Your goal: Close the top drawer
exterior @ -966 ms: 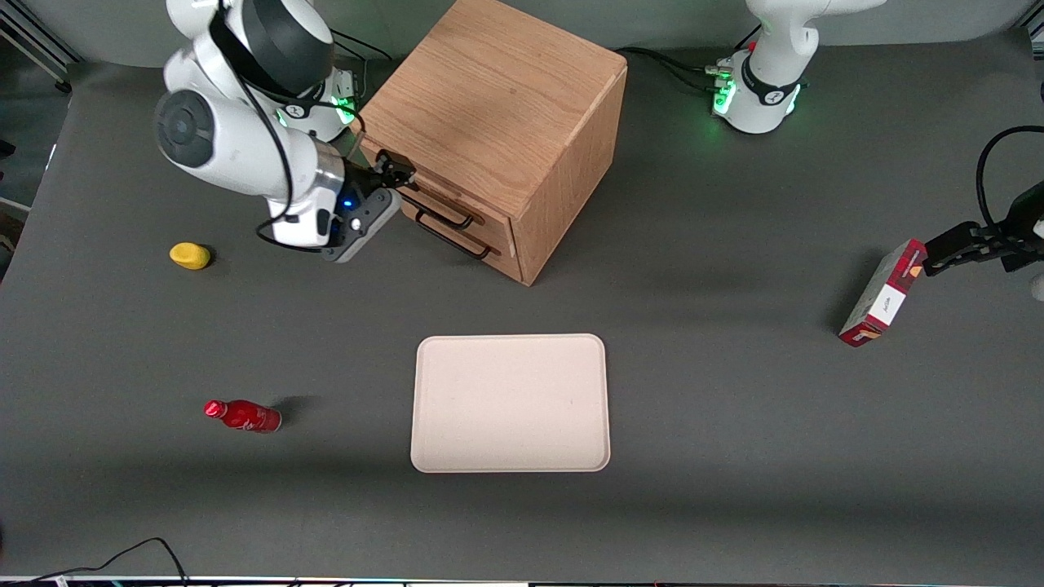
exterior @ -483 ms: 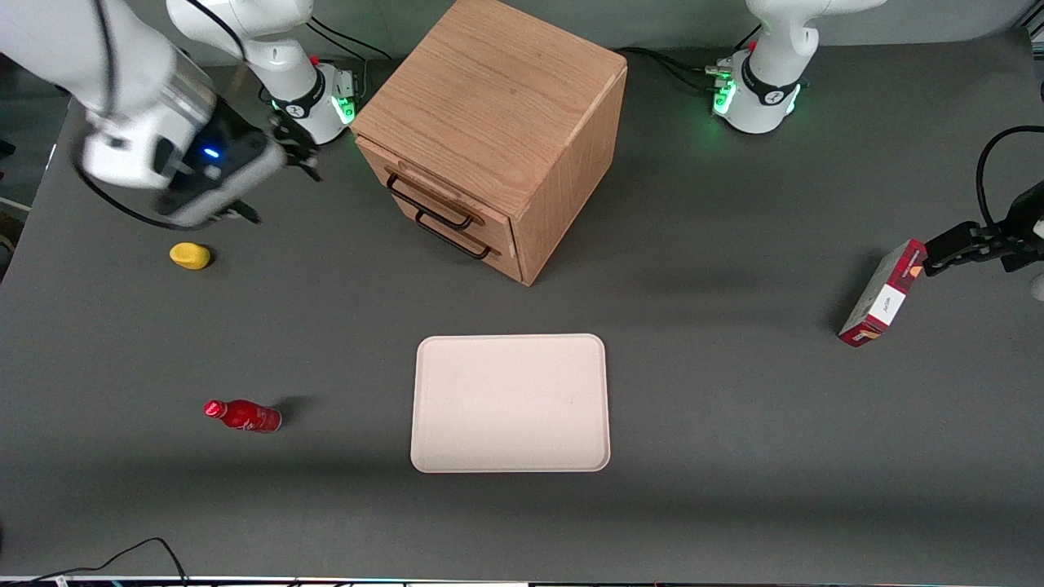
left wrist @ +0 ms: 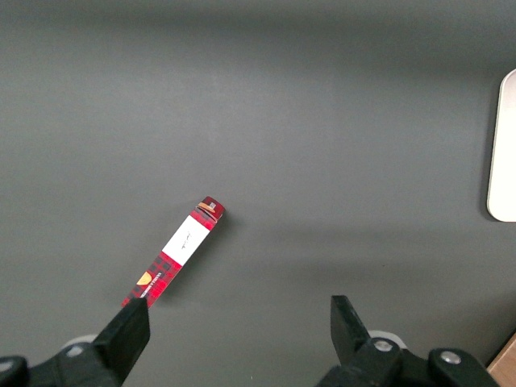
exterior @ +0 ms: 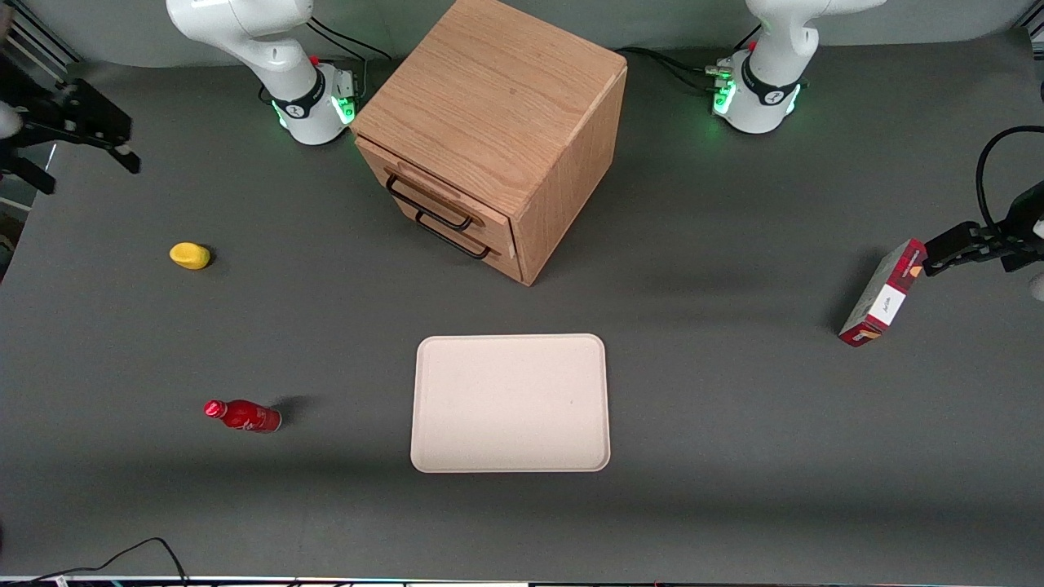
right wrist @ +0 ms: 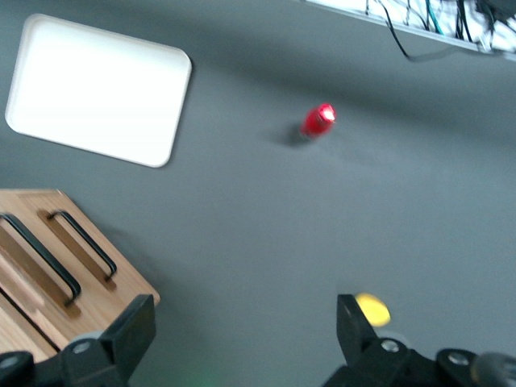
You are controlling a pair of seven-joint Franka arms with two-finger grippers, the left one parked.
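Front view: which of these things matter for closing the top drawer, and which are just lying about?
Job:
top drawer, front flush with the cabinet
gripper, open, high near the working arm's end of the table

Lying about:
tray
red bottle
yellow object
red box

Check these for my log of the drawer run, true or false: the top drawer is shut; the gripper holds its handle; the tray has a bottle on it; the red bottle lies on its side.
1. The top drawer sits flush in the cabinet: true.
2. The gripper holds the handle: false; it is open, high at the working arm's end of the table.
3. The tray carries a bottle: false; it is bare.
4. The red bottle lies on its side: false; it stands upright.
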